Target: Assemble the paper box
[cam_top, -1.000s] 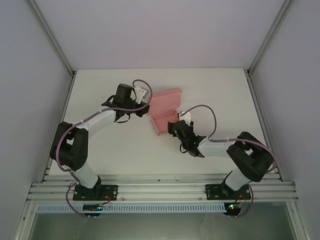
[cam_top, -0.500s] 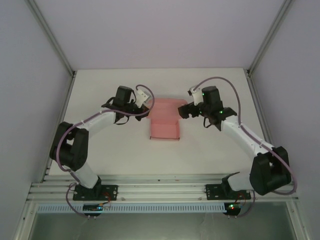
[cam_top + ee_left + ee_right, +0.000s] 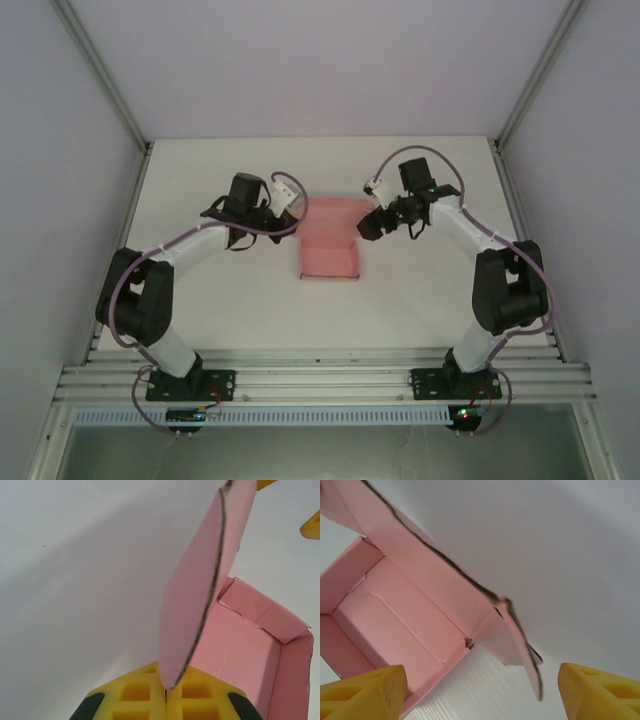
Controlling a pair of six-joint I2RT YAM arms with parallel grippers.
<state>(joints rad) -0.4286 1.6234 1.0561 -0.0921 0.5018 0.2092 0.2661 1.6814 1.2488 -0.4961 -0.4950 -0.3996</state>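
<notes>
Ribbed grey metal rail [image 3: 320, 380] lies well short of the paper box [image 3: 328, 255], with two arm bases bolted to it. From there two arms, white shells with black joints and one looping purple cable each, reach up either side of the box over a smooth white table [image 3: 420, 300].

One box sits on that table, between the two grippers. It is thin, matte pink card with raw dark-grey cut edges. The near part is a shallow rectangular tray with low folded walls and creased inner panels. A broader panel lies on its far side.

At the box's left side, the left gripper [image 3: 291, 214] has its two jaws pressed together on a flap of the box. In the left wrist view, the two yellow moulded pads [image 3: 135, 695] with square pockets meet, with the flap's rounded corner pinched in the seam between them [image 3: 165, 692]. The flap stands up on edge from there, and the open tray lies just to its right.

At the box's right side, the right gripper [image 3: 368, 226] hangs with jaws spread wide and nothing in them. In the right wrist view, its two yellow fingertips [image 3: 370, 687] stand far apart [image 3: 482, 690]. A small pointed side flap of the box juts into the gap, touching neither.

Beyond the box stand plain pale grey walls [image 3: 320, 60].
</notes>
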